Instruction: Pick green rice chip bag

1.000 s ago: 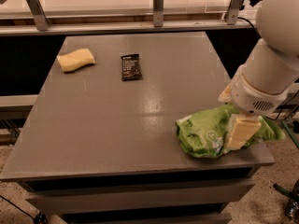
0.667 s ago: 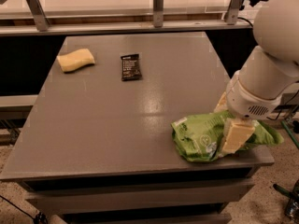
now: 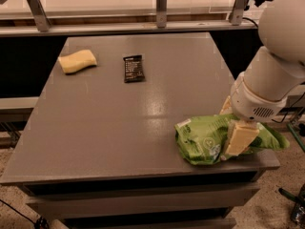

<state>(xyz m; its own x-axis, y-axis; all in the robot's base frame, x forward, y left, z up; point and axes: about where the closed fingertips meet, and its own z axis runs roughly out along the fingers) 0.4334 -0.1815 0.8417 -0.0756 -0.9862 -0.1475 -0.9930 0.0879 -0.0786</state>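
The green rice chip bag (image 3: pixel 202 140), lime-green and glossy with white patches, lies crumpled at the table's front right corner, and its right end hangs over the edge. My gripper (image 3: pixel 230 130) comes down on it from the white arm at the right. One pale finger (image 3: pixel 241 137) presses the bag's near side. The other finger (image 3: pixel 226 106) shows behind the bag. The bag is pinched between them.
A small black wrapped bar (image 3: pixel 133 68) lies at the table's back middle. A pale yellow sponge-like block (image 3: pixel 77 61) lies at the back left. The grey table (image 3: pixel 105 123) ends close to the bag at the front and right. A railing runs behind.
The bag and my gripper have shifted a little to the left together. The bag looks more bunched up around the fingers.
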